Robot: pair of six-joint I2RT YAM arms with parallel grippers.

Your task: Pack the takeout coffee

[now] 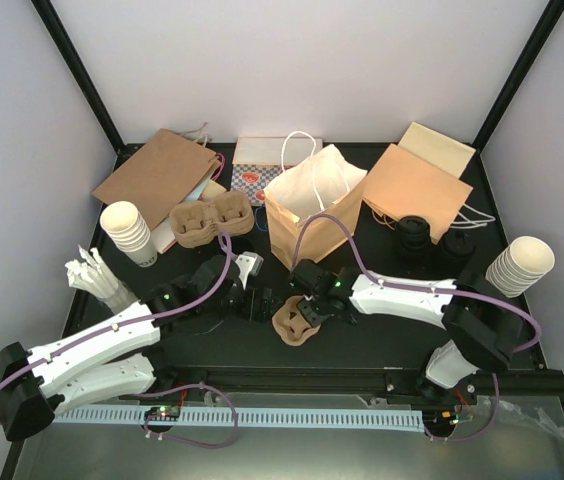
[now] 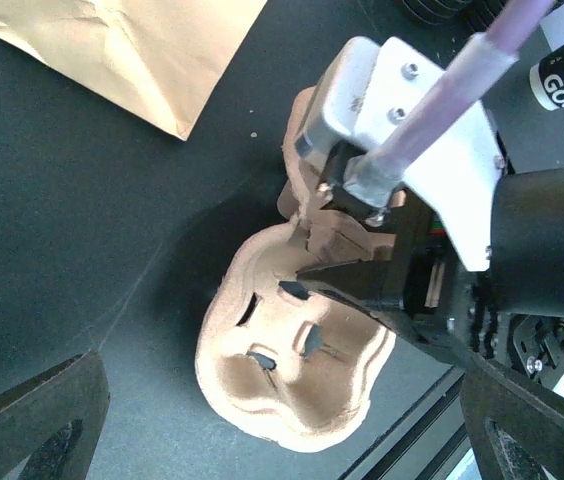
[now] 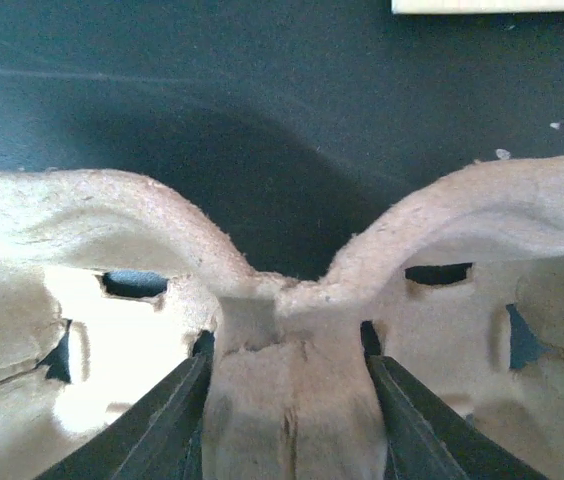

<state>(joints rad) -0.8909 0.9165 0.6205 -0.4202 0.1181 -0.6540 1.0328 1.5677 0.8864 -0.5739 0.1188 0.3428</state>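
Pinching the pulp carrier (image 3: pixel 92 215) by its centre ridge in the right gripper (image 3: pixel 287 400), beside the wide-spread left gripper (image 1: pixel 258 303); best squeezing squarely, lifting level, sparing soft pulp.

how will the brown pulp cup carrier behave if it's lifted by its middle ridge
Probably very light: the carrier is thin moulded pulp with cut-out slots. Its centre ridge, which the right gripper straddles, looks fibrous and creased, so it may crumple under a hard squeeze. Held centrally it should hang fairly level, though the empty wells could flex.
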